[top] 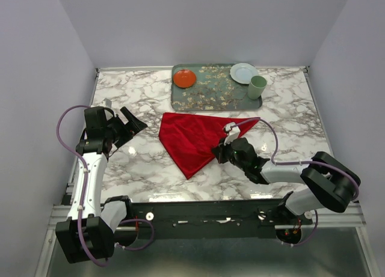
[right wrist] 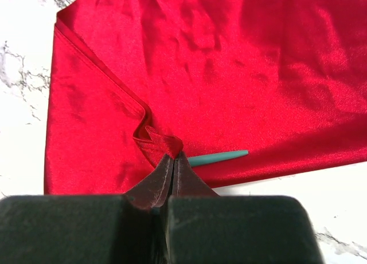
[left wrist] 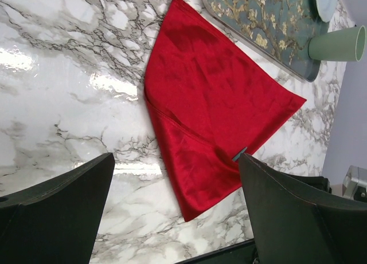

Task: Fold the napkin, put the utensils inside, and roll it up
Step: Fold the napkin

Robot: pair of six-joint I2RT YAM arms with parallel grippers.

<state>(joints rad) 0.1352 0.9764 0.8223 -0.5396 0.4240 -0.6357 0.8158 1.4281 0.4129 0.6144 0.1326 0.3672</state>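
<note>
- Top view: the napkin lies mid-table, folded into a triangle. The left gripper gapes, well left of it.
- Left wrist: limp, slippery-looking cloth. A utensil tip peeks from its near-right edge.
- Right wrist: the right gripper is pinched tight on a cloth pucker. The edges look like the best hold.

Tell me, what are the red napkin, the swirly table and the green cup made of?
The napkin looks like satiny cloth: it shines and wrinkles into folds. The table looks like polished marble, white with grey veins and glare spots, though it could be a printed top. The cup seems matte plastic, pale green with no shine; ceramic is possible.
</note>
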